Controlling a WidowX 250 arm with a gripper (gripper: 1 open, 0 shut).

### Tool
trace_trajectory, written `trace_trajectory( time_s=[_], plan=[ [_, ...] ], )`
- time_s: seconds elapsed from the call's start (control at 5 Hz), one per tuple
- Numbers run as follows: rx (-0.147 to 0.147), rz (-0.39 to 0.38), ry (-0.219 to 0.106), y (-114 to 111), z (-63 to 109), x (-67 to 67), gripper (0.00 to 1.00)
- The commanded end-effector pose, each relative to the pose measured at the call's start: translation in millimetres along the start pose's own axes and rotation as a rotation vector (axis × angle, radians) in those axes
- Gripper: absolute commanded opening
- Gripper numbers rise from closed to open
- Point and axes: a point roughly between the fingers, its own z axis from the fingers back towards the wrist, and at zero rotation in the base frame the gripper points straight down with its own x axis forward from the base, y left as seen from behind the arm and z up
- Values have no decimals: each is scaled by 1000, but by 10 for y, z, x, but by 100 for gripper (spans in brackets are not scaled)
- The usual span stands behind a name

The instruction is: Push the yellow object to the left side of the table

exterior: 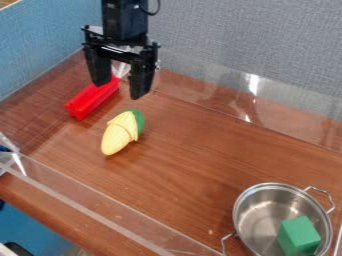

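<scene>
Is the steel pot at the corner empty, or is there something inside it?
Not empty. The steel pot holds a green cube, which sits on its bottom against the near right wall. Nothing else shows inside it.

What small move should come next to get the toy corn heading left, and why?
Probably shift the gripper to the corn's right side and lower it to the table. At present it hangs open above and behind the corn, near the red block, touching nothing. Only from the right can a sweep carry the corn left, and starting there should also keep it from hitting the block.
</scene>
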Motion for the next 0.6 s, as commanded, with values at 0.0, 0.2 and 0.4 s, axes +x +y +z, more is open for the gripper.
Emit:
trace_trajectory(
  time_s=[0.0, 0.2, 0.4],
  plan=[
    [27, -91, -66, 20, 260, 82, 100],
    [32, -158, -61, 47, 279, 94, 100],
    [27, -121, -46, 4, 269, 9, 100]
  ],
)
